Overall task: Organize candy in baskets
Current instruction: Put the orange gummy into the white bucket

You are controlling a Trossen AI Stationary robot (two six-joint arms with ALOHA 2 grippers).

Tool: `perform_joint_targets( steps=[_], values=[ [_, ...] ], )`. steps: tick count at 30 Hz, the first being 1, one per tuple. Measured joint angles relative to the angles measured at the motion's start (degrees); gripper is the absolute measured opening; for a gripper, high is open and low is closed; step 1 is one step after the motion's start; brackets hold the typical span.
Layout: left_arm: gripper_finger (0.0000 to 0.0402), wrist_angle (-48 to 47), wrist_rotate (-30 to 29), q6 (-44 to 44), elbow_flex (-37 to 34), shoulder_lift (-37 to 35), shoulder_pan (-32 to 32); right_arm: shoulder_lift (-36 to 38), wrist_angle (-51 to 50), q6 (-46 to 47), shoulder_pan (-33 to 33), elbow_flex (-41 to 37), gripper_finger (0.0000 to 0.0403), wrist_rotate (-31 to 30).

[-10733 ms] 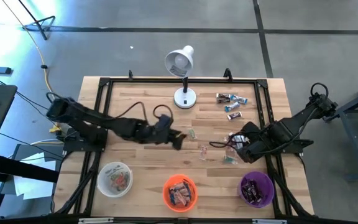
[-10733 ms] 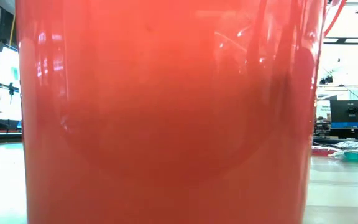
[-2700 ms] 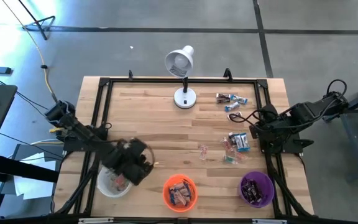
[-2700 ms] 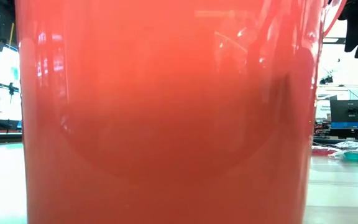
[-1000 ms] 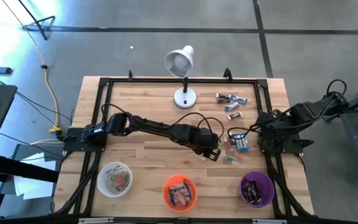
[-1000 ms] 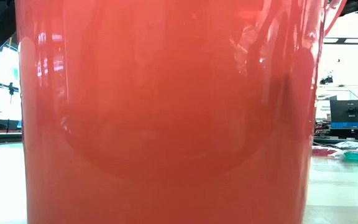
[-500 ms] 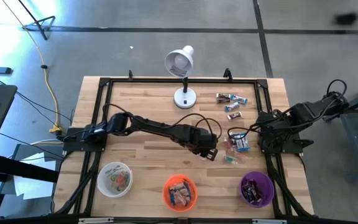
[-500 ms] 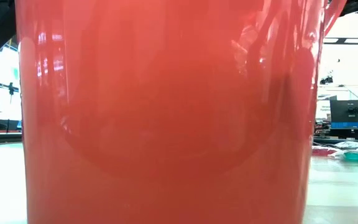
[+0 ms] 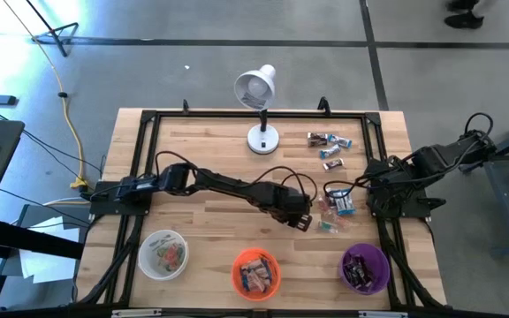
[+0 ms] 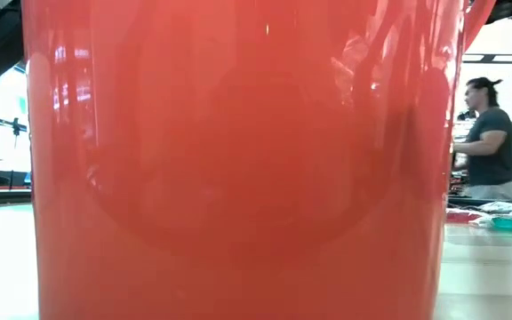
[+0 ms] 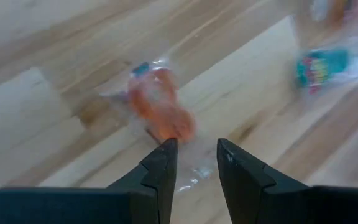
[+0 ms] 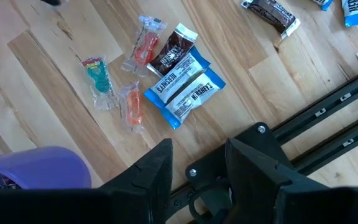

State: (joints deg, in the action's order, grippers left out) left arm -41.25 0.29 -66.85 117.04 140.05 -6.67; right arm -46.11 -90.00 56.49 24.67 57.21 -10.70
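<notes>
The left arm is reaching from the table's left edge across to centre-right, its left gripper [image 9: 300, 218] sitting low over a clear-wrapped orange candy [image 11: 160, 109]; in the left wrist view the jaws are standing slightly apart with nothing between them, the wrapper's twisted tail lying just ahead of the fingertips [image 11: 166, 148]. That candy's long axis is running obliquely across the wood grain. A green candy [image 11: 319, 65] is lying near it, blurred. The right gripper [image 12: 197, 152] is waiting over the table's right rail, jaws apart and empty. Before it, in the right wrist view, a loose cluster is resting on the wood: two blue bars [image 12: 185, 87] lying parallel and touching, a brown bar [image 12: 173, 53] just beside them on a similar slant, two orange candies and a green one nearby with differing axes. A second group [image 9: 330, 146] is lying near the far right corner. Three baskets are standing along the near edge: white [image 9: 163, 253], orange [image 9: 255, 271] and purple [image 9: 365, 268], each holding candy. The table [image 9: 210, 159] is pale wooden planking in a black frame, with a white lamp [image 9: 259, 110] at its far edge. The floor is grey concrete. In the low view the orange basket is filling the frame, and a person [image 10: 489, 138] is standing in the room behind.
</notes>
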Motion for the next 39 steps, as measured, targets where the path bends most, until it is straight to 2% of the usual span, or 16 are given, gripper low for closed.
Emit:
perform_joint_targets(
  steps=[7,10,14,19,21,29,39],
  values=[
    [0.0104,2.9,5.0,-0.7,0.6,5.2,0.4,0.0,0.0,0.0,0.0,0.0,0.0144,0.3],
    [0.0103,3.8,5.3,-2.4,0.6,6.2,0.2,0.0,0.0,0.0,0.0,0.0,0.0144,0.8],
    [0.0091,3.7,3.4,-3.6,0.6,6.3,0.0,0.0,0.0,0.0,0.0,0.0,0.0144,0.9],
    [0.0021,3.2,0.6,-3.0,0.8,6.3,0.4,0.0,0.0,0.0,0.0,0.0,0.0144,1.1],
    [0.0007,3.2,0.8,-2.6,1.0,6.3,0.7,0.0,0.0,0.0,0.0,0.0,0.0144,1.1],
    [0.0001,3.1,-1.0,-3.2,1.2,6.1,0.8,0.0,0.0,0.0,0.0,0.0,0.0144,1.1],
    [0.0,-7.4,-9.3,-0.5,10.2,6.2,1.0,0.0,0.0,0.0,0.0,0.0,0.0144,-0.1]
  ],
)
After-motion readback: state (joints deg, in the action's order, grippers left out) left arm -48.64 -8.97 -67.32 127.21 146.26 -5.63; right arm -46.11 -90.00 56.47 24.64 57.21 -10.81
